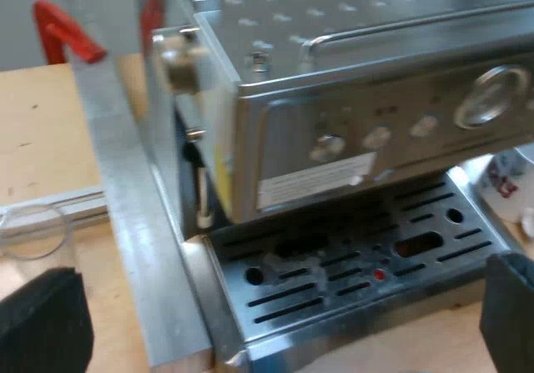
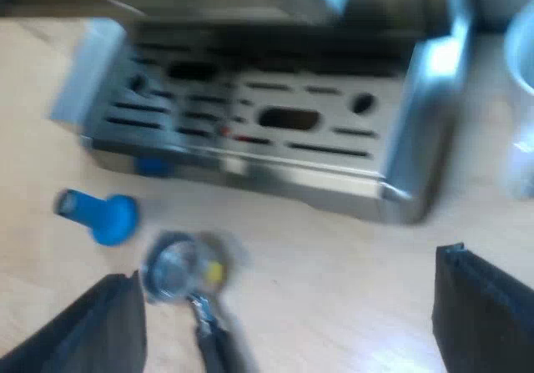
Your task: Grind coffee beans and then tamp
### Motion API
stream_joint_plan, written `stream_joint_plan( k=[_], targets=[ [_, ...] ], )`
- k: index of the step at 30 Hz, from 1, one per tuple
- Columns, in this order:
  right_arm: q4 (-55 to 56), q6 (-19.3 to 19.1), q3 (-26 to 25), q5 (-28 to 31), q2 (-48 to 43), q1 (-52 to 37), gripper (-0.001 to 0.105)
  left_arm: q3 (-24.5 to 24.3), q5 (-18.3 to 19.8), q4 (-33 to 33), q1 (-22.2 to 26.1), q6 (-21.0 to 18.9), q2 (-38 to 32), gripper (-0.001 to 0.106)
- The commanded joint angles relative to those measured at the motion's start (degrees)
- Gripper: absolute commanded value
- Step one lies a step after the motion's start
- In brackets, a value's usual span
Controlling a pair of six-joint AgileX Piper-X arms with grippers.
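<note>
Right wrist view: my right gripper (image 2: 284, 306) hangs with its fingers wide apart, empty, over open wooden table (image 2: 334, 264) just short of the drip tray's (image 2: 250, 168) front edge. The metal holder (image 2: 179, 269) lies loose beside one finger, with the blue tamper (image 2: 100, 214) at its ten o'clock, close but apart. In the left wrist view, my left gripper (image 1: 274, 273), fingers also apart, faces the espresso machine (image 1: 334, 139). A measuring glass (image 1: 33, 235) stands by one finger, and a mug (image 1: 505, 177) stands at the tray's far corner.
</note>
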Motion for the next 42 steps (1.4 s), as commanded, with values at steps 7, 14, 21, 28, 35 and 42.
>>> stream_joint_plan(
  k=[7, 14, 21, 28, 35, 42],
  targets=[
    [4.55, -7.73, -0.60, -0.97, -0.54, -9.85, 0.071, -0.27, 0.13, 0.54, 1.68, 1.00, 0.05, 0.097],
    [5.29, -12.20, -0.60, -5.96, -0.66, -23.66, 0.071, -0.27, -3.39, 2.85, 1.68, 1.97, -0.11, 0.097],
    [11.06, -23.23, -0.60, -8.06, -2.35, -30.71, 0.071, -0.27, -3.64, 2.85, 1.68, 2.81, -2.07, 0.097],
    [12.39, -27.27, -0.60, -9.11, -10.66, -27.14, 0.071, -0.27, -3.64, 2.97, 1.68, 2.93, -6.63, 0.097],
    [12.39, -26.27, -0.60, -10.02, -21.32, -27.05, 0.071, 1.10, -3.64, 3.25, 1.68, 3.44, -12.81, 0.097],
    [13.03, -24.57, -0.60, -11.06, -31.12, -27.05, 0.071, 4.23, -3.64, 5.65, 1.68, 3.85, -19.68, 0.097]
  ],
)
